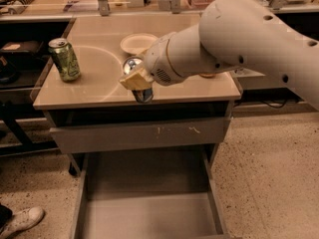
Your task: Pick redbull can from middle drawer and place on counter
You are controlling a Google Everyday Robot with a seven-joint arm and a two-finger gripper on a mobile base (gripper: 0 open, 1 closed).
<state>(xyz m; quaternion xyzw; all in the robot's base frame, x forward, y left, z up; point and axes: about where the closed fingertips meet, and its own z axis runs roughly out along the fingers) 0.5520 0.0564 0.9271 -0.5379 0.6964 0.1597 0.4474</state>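
My gripper [136, 79] is shut on the redbull can [141, 92], a slim dark blue and silver can whose silver top shows beside the yellowish fingers [134, 81]. The can is held above the front edge of the beige counter [99, 83], near its middle, with its lower end hanging over the edge. The middle drawer [149, 208] stands pulled out below, a wide grey tray with a bare bottom. My white arm crosses the counter's right side.
A green can [64, 59] stands at the counter's left. A cream bowl [136, 43] sits at the back middle. The orange-gold can is mostly hidden behind my arm. A shut drawer with a scuffed front [139, 133] is under the counter. A shoe [20, 220] is at lower left.
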